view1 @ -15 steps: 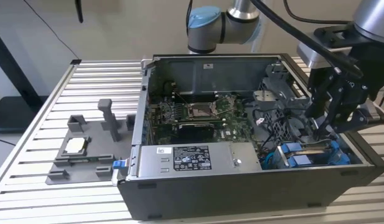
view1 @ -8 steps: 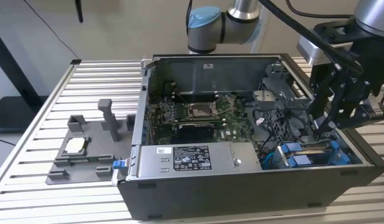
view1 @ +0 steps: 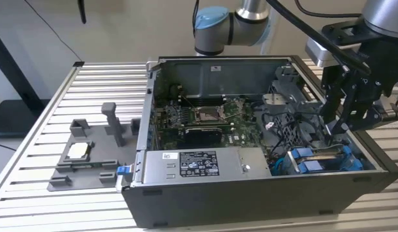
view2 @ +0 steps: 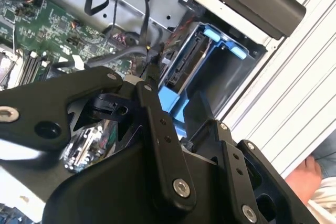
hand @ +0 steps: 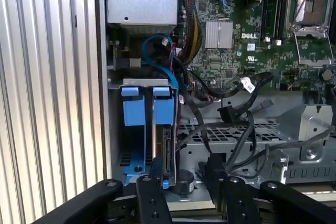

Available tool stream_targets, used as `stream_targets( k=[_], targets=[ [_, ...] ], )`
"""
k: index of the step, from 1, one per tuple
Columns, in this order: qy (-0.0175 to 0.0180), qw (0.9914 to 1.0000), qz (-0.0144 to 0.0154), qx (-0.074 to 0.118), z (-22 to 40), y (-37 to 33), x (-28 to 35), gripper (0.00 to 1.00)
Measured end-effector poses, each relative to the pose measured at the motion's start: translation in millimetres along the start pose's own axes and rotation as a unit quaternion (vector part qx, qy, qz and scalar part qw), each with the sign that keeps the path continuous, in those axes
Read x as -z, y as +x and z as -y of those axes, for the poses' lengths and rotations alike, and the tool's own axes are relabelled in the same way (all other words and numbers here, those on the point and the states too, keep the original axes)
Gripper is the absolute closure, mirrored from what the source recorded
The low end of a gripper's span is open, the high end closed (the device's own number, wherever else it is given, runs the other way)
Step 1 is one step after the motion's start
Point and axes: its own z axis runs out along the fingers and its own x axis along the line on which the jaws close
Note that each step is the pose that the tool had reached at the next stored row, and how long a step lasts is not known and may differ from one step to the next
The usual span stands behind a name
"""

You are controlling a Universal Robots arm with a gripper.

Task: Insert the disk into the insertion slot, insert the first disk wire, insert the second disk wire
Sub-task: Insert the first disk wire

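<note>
The arm (view1: 232, 23) is seen bent across the top of the exterior view, and its black gripper (view1: 334, 128) is held pointing steeply downward at that view's right.

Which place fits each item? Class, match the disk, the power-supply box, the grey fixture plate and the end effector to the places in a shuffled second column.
Column one:
1. disk
2. power-supply box
3. grey fixture plate
4. end effector

Column two:
A. on the slatted table, outside the computer case, at the exterior view's left
B. above the case's end at the exterior view's right
C. on edge in its blue carrier, in the insertion slot
D. inside the case, along the wall nearest the exterior camera

Pairs: 1-C, 2-D, 3-A, 4-B
</note>
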Motion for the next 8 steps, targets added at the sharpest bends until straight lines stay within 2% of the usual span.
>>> stream_targets(
  k=[2,3,5,7,8],
  targets=[
    [-0.0001,0.99999,-0.0044,0.002,-0.2,-5.8,-1.2,0.53],
    [0.0000,0.99996,-0.0086,0.004,-0.4,-7.7,-2.1,0.53],
    [0.0022,0.99985,-0.0134,0.011,-0.6,-9.4,-3.3,0.53],
    [0.0106,0.99967,-0.0143,0.019,-0.7,-11.1,-4.5,0.53],
    [0.0166,0.99951,-0.0140,0.022,-0.8,-11.8,-4.9,0.53]
  ],
)
